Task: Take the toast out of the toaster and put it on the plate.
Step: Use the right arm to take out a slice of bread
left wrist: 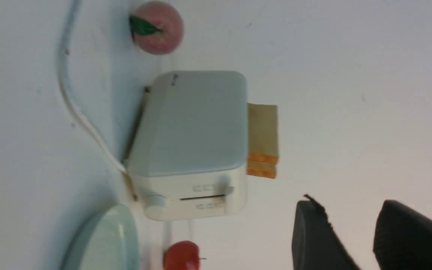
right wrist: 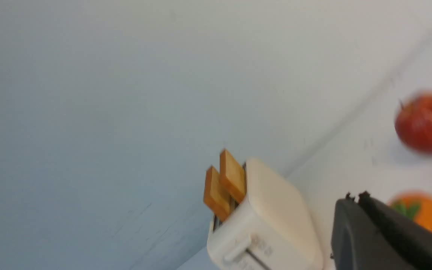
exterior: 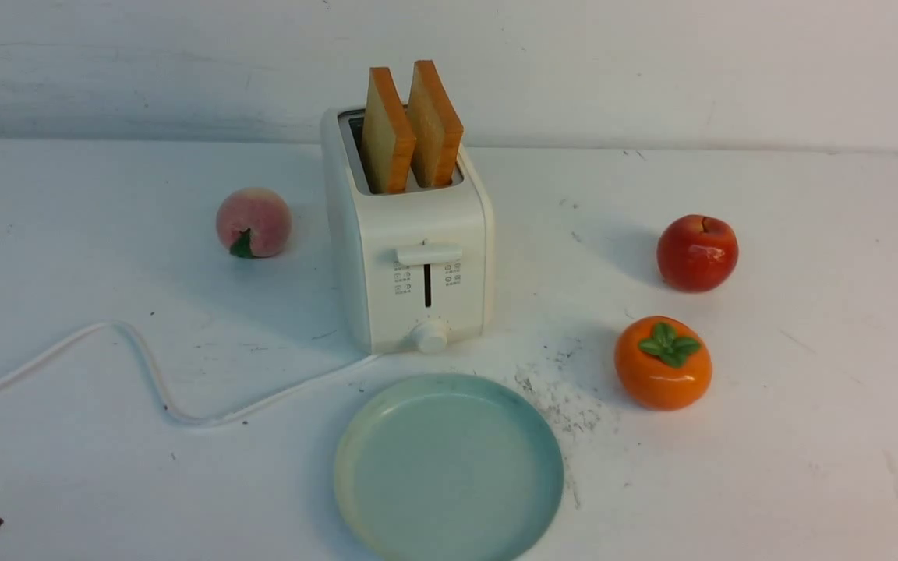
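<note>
Toaster (exterior: pixel 418 257): cream-white, boxy, two slots, upright at the middle of the table (exterior: pixel 807 483), control face toward the front camera. The lever (exterior: pixel 429 254) sits at the top of its track, with printed icons on either side and a round dial (exterior: pixel 429 336) below. A white cord (exterior: pixel 145 366) curves away leftward from its base. Toast: two slices, one per slot (left (exterior: pixel 387 132), right (exterior: pixel 435 125)), with pale faces and orange-brown crusts, standing on edge, upper halves clear of the slots. Plate (exterior: pixel 449 467): round, pale mint-green, shallow, low-rimmed, flat on the table just in front of the toaster, not touching it.
</note>
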`<control>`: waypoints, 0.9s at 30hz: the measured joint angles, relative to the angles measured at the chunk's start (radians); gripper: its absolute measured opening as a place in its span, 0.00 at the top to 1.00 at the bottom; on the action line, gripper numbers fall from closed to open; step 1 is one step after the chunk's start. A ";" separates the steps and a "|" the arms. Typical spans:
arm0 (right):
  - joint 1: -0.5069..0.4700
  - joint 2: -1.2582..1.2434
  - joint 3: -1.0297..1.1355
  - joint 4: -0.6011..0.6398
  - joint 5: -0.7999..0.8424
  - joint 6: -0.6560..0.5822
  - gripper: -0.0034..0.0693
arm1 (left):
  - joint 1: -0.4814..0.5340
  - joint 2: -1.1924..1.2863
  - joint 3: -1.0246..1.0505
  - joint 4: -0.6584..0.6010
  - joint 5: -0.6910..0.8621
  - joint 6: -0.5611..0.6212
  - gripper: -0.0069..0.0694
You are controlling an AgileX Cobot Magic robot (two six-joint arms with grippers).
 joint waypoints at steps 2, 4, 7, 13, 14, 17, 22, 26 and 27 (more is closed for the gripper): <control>0.000 0.086 -0.099 0.001 -0.009 -0.152 0.96 | 0.000 0.000 -0.056 -0.013 0.026 0.042 0.62; 0.000 0.173 -0.171 0.001 0.000 -0.244 0.96 | 0.000 0.000 -0.104 -0.016 0.054 0.089 0.65; 0.000 0.471 -0.367 -0.010 0.112 -0.395 0.96 | 0.000 0.066 -0.224 -0.020 0.140 0.239 0.78; 0.004 1.013 -0.828 -0.184 0.718 -0.355 0.96 | 0.000 0.253 -0.367 -0.019 0.330 0.481 0.93; 0.005 1.073 -0.864 -0.200 0.766 -0.349 0.96 | 0.000 0.267 -0.375 -0.019 0.352 0.500 0.93; 0.032 1.377 -1.141 -0.275 0.996 -0.354 0.96 | 0.000 0.388 -0.406 -0.027 0.447 0.571 0.93; 0.122 1.663 -1.441 -0.212 1.027 -0.390 0.96 | 0.000 0.506 -0.406 -0.028 0.508 0.586 0.93; 0.207 1.824 -1.708 -0.243 1.037 -0.328 0.96 | 0.000 0.573 -0.406 -0.028 0.518 0.596 0.93; 0.222 1.861 -1.769 -0.264 1.041 -0.309 0.96 | 0.000 0.584 -0.406 -0.028 0.516 0.602 0.93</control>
